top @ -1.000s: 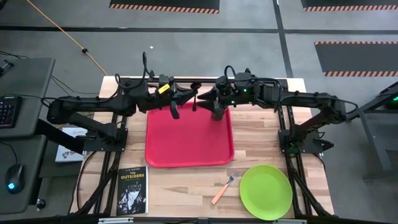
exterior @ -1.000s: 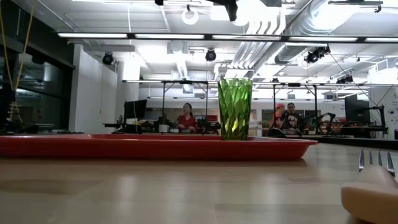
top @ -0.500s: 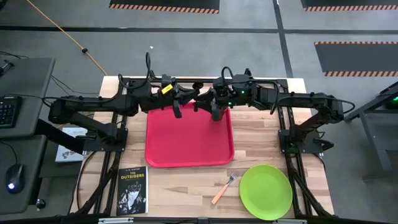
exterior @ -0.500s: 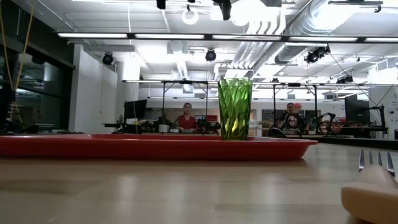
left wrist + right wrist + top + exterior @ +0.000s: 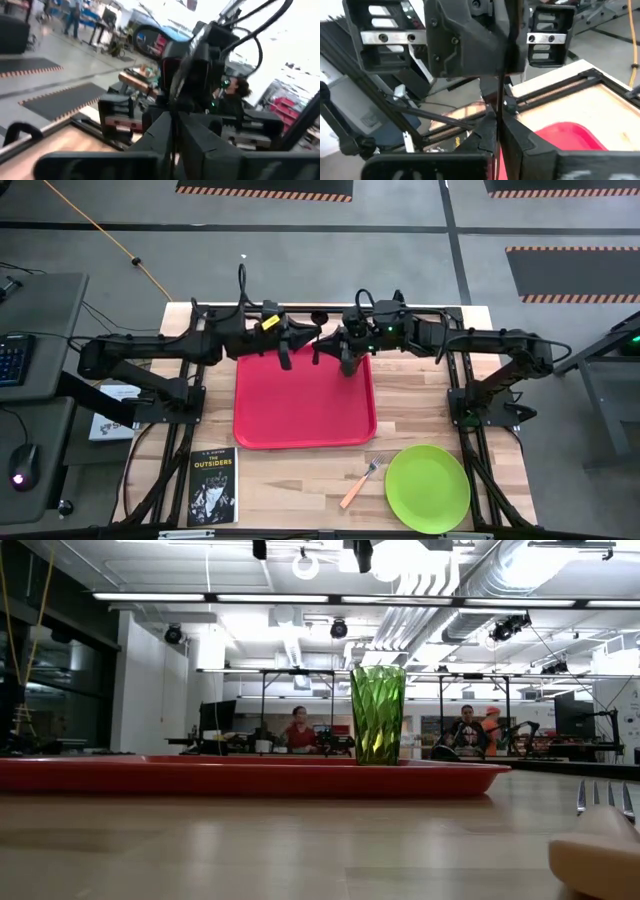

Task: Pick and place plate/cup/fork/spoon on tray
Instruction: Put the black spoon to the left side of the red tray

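— From above, where's the fork [image 5: 360,483]?
— Off the tray's [image 5: 300,415] near right corner, just beside the plate [image 5: 428,488]. Its tines point at the tray and its orange handle slants away. My right pincer [image 5: 346,362] hangs over the tray's far edge and is nearer than the left pincer [image 5: 283,358], which is there too.
— Low view?
— The cup [image 5: 377,714] is upright on the tray, with silver tines past the tray's end.
— Wrists: clenched?
— The right one, yes; the left one, can't tell.

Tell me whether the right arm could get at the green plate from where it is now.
Probably yes. The plate lies bare on the table's near right corner, nothing on it; only the fork lies beside it. The right end effector is over the tray's far edge.
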